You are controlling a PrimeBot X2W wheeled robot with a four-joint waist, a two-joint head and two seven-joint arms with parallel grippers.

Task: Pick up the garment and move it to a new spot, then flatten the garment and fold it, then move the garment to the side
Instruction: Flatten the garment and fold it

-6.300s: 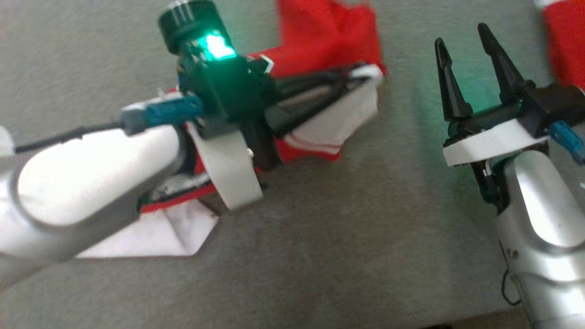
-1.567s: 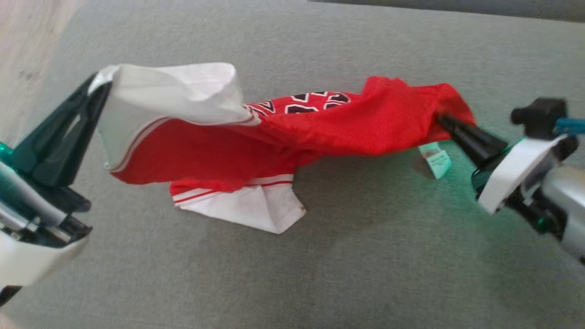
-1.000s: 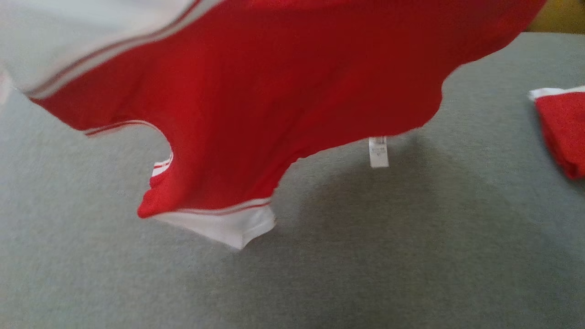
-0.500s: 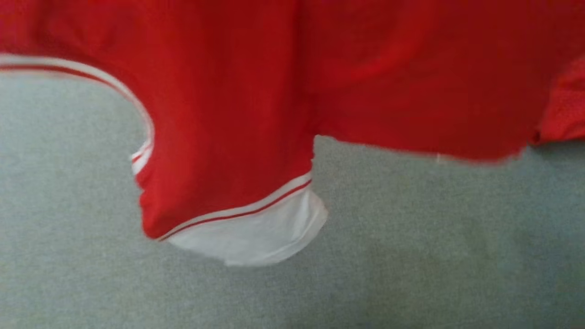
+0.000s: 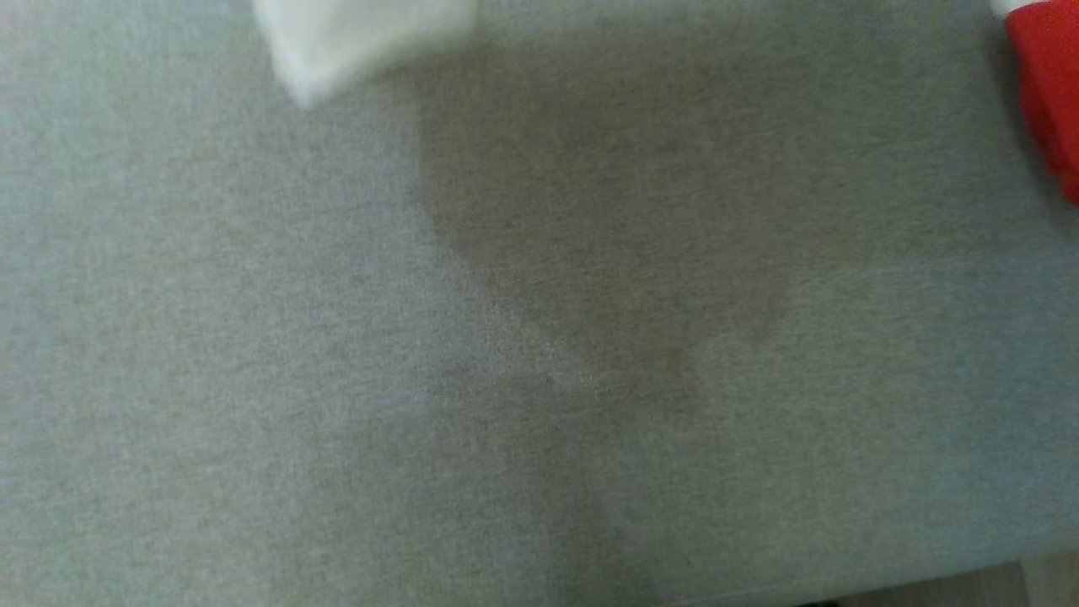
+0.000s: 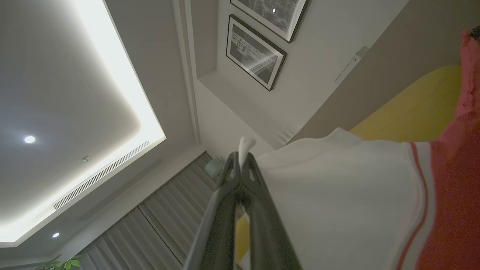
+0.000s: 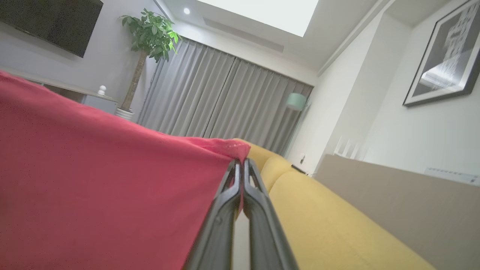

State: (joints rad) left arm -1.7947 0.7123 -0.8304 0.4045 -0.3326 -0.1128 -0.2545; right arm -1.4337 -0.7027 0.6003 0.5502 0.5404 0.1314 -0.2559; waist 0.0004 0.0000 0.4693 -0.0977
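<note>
Aloft, the garment [image 7: 93,168] is stretched between my pincers: the left pincer [image 6: 242,157] is clamped on its white edge and the right pincer [image 7: 242,162] on a red corner. In the head view, its white tip hangs at eleven o'clock over the grey cloth surface [image 5: 539,337]. Another red cloth [image 5: 1049,93] lies at two o'clock.

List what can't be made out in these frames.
- garment: head view, top edge cuts it down to a blurred white corner; its overall shape is unknown.
- red cloth: head view, right edge cuts it off; what it is can't be told.
- left gripper, right gripper: wrist views, closed fingers hide how much fabric each pinches.
</note>
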